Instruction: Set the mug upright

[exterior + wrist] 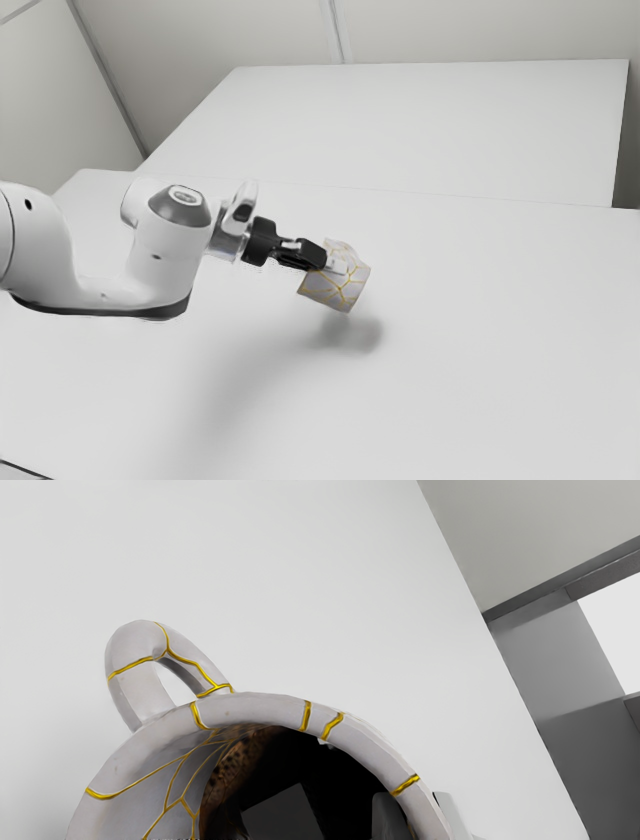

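My gripper [338, 266] reaches in from the exterior view's left and is shut on the wall of a white mug [333, 292] with gold crack lines. The mug hangs tilted above the table, its shadow on the surface below. In the wrist view the gripper [419, 807] has one finger inside the mug [260, 709] and the other outside, with the rim pinched between. The mug's open mouth faces my hand, dark brown inside, and its handle [142, 680] sticks out from the side, away from the fingers.
The white table [480, 380] spreads out beneath the mug. Behind it lies another white surface [420, 125], with pale walls [480, 30] beyond. The arm's links stand at the exterior view's left.
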Robot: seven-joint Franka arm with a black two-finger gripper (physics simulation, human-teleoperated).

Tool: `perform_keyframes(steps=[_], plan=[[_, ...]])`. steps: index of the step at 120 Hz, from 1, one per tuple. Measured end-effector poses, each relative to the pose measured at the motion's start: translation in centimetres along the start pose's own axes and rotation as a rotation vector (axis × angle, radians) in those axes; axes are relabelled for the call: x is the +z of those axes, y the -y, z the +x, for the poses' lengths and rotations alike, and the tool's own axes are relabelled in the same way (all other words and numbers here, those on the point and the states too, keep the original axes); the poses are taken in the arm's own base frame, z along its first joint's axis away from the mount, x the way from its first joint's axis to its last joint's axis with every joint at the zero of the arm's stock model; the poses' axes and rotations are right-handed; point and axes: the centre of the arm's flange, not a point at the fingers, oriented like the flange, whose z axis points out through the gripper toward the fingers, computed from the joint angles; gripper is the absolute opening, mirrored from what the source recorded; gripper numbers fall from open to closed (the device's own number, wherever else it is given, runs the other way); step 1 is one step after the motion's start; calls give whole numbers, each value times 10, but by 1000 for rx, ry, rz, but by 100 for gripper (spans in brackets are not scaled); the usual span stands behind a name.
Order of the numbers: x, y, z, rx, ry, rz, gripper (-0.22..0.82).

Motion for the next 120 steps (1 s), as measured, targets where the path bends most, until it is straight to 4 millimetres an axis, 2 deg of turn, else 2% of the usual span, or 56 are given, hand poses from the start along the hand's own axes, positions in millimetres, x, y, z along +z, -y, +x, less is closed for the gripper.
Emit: perform_keyframes(steps=[26,42,60,76,97,120], plan=[[-25,-39,54,331,294,217,-12],[-30,-48,60,424,509,404,-12],[-33,-38,46,395,658,579,-12],[-35,-25,17,338,718,706,-12],[-26,-9,-21,276,671,791,-12],[-19,2,-43,233,545,835,-12]])
